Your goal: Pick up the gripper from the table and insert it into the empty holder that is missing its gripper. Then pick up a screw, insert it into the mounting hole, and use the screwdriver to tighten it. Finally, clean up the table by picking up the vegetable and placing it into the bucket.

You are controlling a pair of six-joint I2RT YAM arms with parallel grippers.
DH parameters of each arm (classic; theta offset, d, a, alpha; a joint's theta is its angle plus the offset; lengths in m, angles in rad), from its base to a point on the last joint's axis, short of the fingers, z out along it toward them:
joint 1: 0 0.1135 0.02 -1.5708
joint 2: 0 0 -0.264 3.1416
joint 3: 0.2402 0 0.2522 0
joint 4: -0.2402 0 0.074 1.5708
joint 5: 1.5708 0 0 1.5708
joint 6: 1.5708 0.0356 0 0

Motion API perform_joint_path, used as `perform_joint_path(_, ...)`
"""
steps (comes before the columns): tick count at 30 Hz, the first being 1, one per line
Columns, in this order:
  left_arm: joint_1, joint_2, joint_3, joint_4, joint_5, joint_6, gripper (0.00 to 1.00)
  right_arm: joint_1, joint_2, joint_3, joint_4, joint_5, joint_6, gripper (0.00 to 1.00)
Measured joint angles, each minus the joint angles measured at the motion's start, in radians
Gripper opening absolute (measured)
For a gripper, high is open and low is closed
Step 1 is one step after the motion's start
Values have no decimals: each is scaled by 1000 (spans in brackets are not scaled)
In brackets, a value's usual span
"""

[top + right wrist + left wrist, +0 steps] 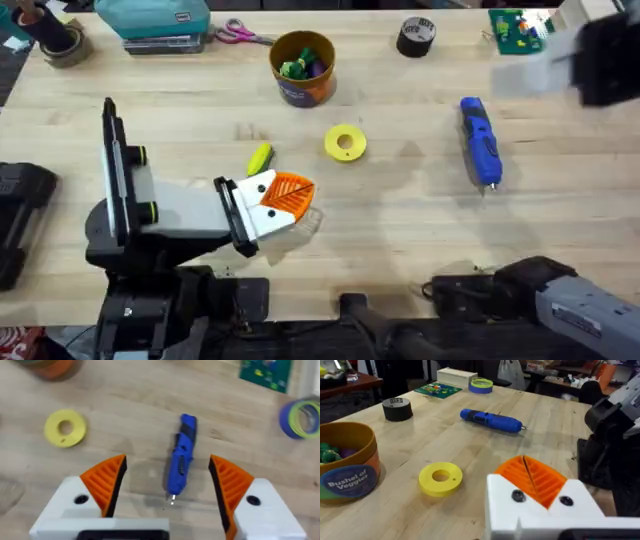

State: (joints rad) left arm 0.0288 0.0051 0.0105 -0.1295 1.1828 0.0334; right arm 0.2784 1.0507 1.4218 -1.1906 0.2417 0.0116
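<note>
Overhead: the left gripper (285,200) lay low over the desk (400,230), its orange pads pressed together with nothing between them. The vegetable (260,157) lay just beside it. A yellow disc (345,142) sat between the vegetable and the screwdriver (479,140). The bucket (302,68) stood near the far edge.

Left wrist: the fingers (532,480) were clenched. The screwdriver (491,420) lay beyond the disc (440,478); the bucket (347,462) stood apart.

Right wrist: the right gripper (170,487) was spread wide, grasping nothing, above the screwdriver (181,454), which lay between its fingers (105,480).
</note>
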Motion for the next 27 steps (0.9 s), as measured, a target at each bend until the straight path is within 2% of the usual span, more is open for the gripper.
perform_joint_path(2,0,0,0,0,0,0,13,-66,16,14,0,11,13,997)
perform_joint_path(3,0,0,0,0,0,0,13,-150,48,16,-9,16,15,997)
perform_joint_path(7,0,0,0,0,0,0,13,-215,106,16,-10,12,15,996)
perform_joint_path(18,0,0,0,0,0,0,13,-267,270,9,1,-67,15,996)
perform_joint_path(27,0,0,0,0,0,0,13,-280,309,-207,194,-135,-53,995)
